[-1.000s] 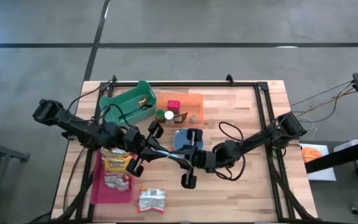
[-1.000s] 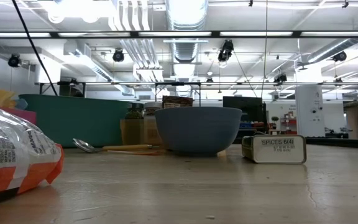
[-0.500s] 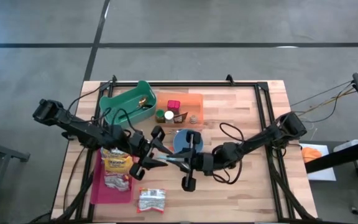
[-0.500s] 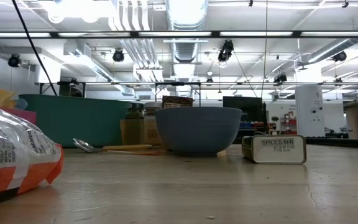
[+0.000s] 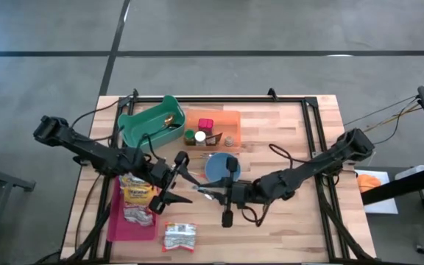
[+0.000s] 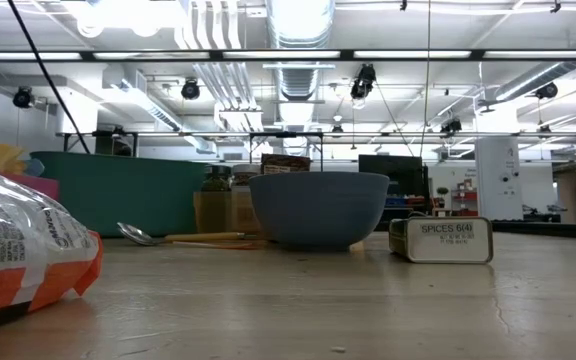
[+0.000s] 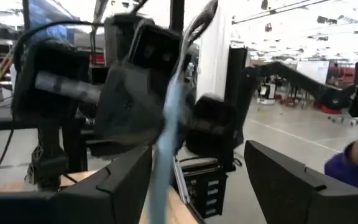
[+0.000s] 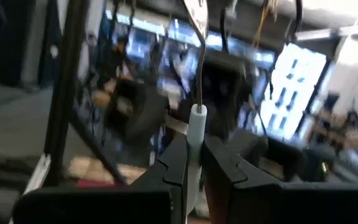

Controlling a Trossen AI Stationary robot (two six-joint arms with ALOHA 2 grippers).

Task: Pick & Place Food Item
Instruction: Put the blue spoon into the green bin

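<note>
High view | spoon (image 5: 206, 193): stiff, thin, light, slippery; hold by handle | right gripper (image 5: 221, 194) pinches it, beside bowl (image 5: 221, 167) | left gripper (image 5: 185, 189) spread wide, released.

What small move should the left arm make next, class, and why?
Probably draw the left gripper straight back. Its fingers stand open around the blue-handled utensil, while the right gripper is clamped shut on the handle, so the handover looks done.
</note>
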